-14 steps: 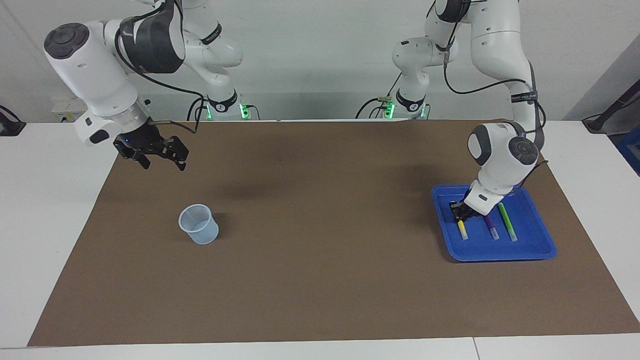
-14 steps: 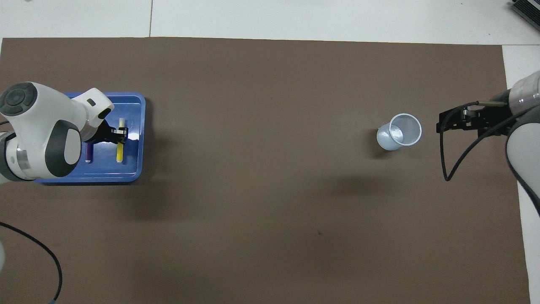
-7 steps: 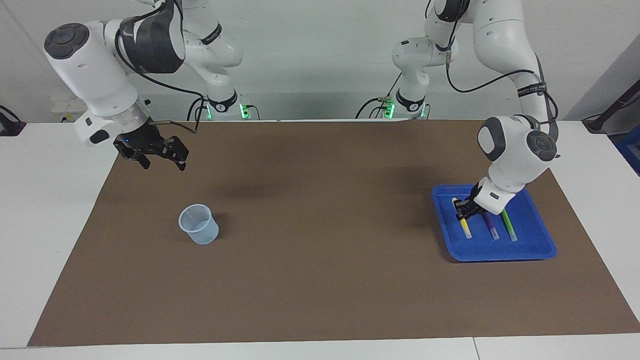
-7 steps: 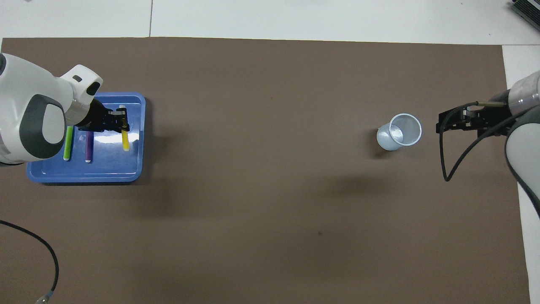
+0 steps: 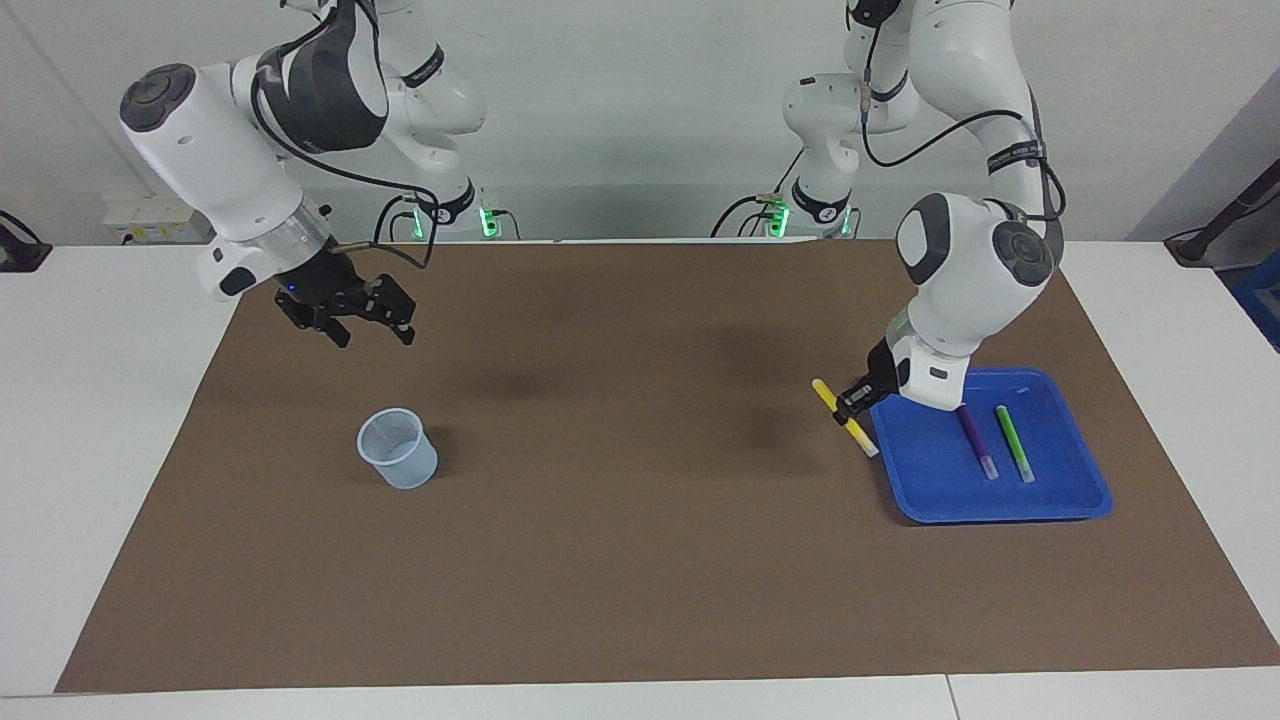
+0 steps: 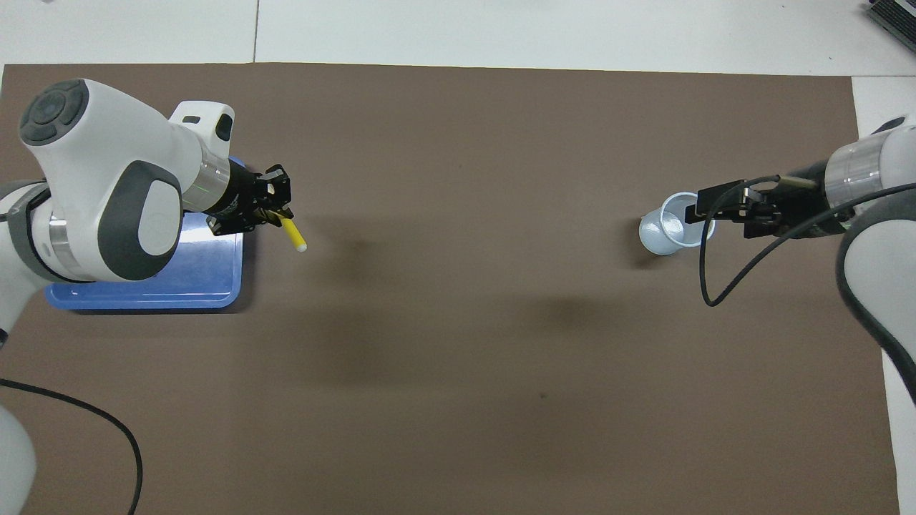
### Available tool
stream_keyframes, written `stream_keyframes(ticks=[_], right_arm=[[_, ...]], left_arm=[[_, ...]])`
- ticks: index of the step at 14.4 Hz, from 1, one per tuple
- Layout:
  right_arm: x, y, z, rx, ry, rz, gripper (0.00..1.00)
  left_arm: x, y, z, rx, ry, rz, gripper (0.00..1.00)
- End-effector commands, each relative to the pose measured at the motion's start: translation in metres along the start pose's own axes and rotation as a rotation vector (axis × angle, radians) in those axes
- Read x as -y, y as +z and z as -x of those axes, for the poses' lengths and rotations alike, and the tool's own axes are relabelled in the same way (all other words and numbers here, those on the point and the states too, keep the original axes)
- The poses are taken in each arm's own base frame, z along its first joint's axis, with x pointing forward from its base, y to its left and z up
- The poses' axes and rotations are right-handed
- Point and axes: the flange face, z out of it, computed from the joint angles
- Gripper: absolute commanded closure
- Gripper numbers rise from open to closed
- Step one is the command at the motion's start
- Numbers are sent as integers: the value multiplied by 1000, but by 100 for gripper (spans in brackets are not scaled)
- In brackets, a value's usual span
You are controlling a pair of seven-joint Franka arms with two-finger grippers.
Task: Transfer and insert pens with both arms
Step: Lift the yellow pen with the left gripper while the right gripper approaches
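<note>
From the facing view, the left claw [image 5: 852,402] hangs in the air over the edge of the blue tray [image 5: 1060,503], pinching the yellow pen [image 5: 845,418] near its middle. The pen slants, its whitish tip pointing down over the brown mat [image 5: 640,560] just beside the tray. The purple pen [image 5: 977,442] and the green pen [image 5: 1015,444] lie side by side in the tray, apart from each other. At the right arm's end of the tabletop [image 5: 90,420], the right claw [image 5: 372,331] is held up over the mat with its fingers spread and nothing between them. The clear plastic cup [image 5: 398,449] stands upright on the mat.

From overhead, the left claw [image 6: 275,207] sits over the tray's [image 6: 207,282] edge, the yellow pen [image 6: 292,234] sticking out from it over bare mat [image 6: 458,357]. The left arm hides the other two pens. The right claw [image 6: 705,209], fingers apart, overlaps the rim of the cup [image 6: 676,223].
</note>
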Motion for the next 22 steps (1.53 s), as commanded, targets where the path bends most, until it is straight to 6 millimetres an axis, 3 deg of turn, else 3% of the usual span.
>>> stream_keyframes(ticks=[1, 5, 8, 11, 14, 18, 22], right_arm=[[13, -4, 6, -40, 34, -158, 0], [69, 18, 8, -102, 42, -320, 0], [93, 50, 9, -97, 31, -353, 0], [107, 67, 15, -74, -44, -346, 0], [111, 70, 17, -62, -71, -336, 4], [114, 65, 18, -66, -95, -339, 19], [114, 55, 10, -94, -141, -352, 20]], left_arm=[[-21, -6, 35, 32, -163, 11, 100], [-67, -14, 86, 86, -421, 75, 100], [-109, -24, 129, 86, -616, 159, 100], [-139, -23, 162, 83, -747, 267, 100], [-155, -21, 179, 103, -880, 340, 100], [-173, -14, 215, 142, -985, 424, 100], [-189, -8, 255, 181, -995, 505, 100]])
